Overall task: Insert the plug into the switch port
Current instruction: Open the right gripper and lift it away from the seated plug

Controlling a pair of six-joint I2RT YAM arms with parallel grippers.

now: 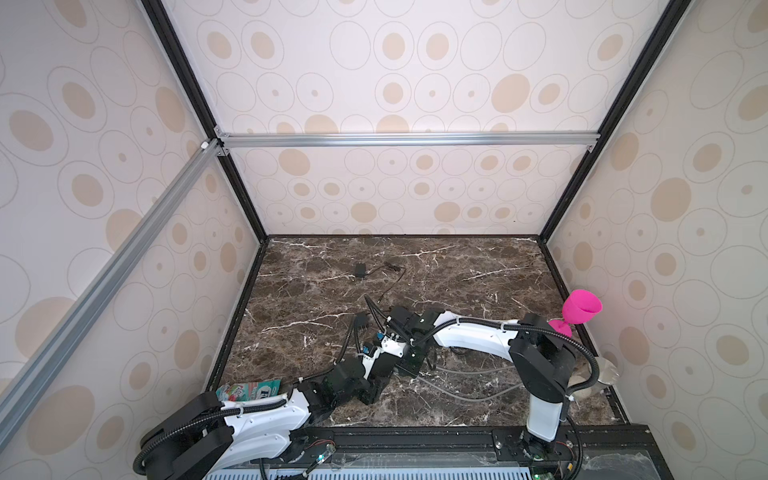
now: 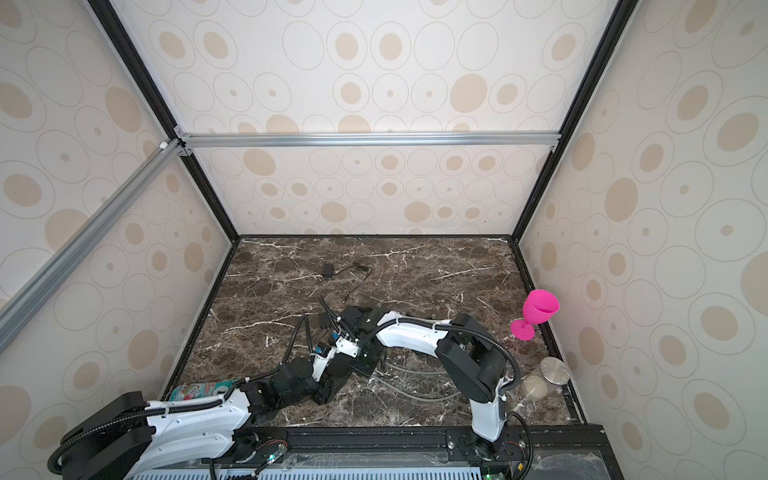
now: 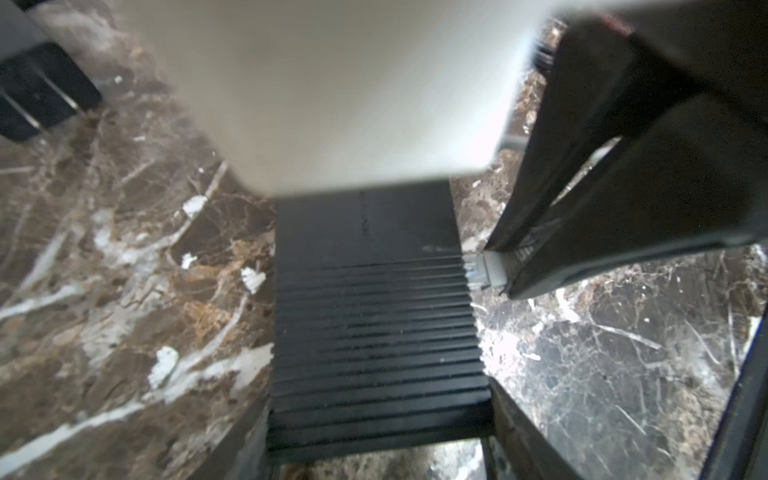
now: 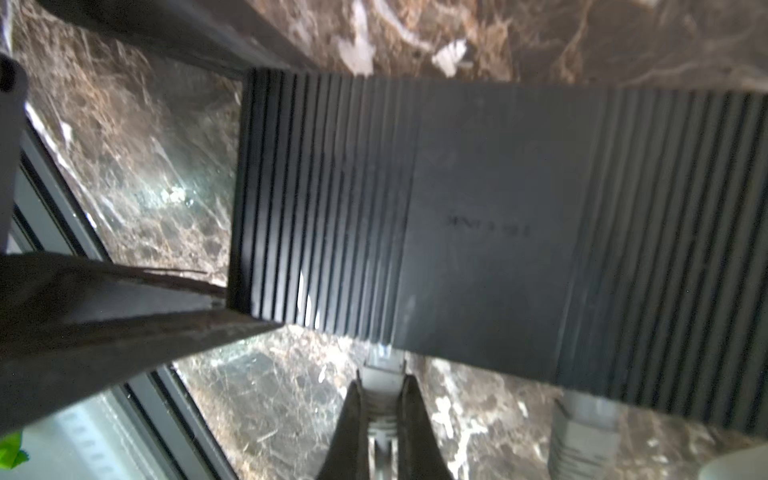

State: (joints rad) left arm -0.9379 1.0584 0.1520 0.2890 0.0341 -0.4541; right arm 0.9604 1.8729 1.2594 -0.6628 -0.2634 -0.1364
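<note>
My R jaws pinch the plug (image 4: 381, 374), long axis square to the switch (image 4: 498, 208) port edge, tip touching; L jaws clamp switch.

My left arm (image 1: 257, 419) reaches in low from the near left. Left gripper (image 3: 380, 428) has its jaws spread wide, fingers (image 3: 513, 432) pressed on both sides of the switch (image 3: 374, 311). My right arm (image 1: 469, 336) has its elbow raised and forearm stretched toward centre. Right gripper (image 4: 382, 403) is pinched nearly closed on the plug (image 4: 382, 374). The wrists sit close together in both top views.
</note>
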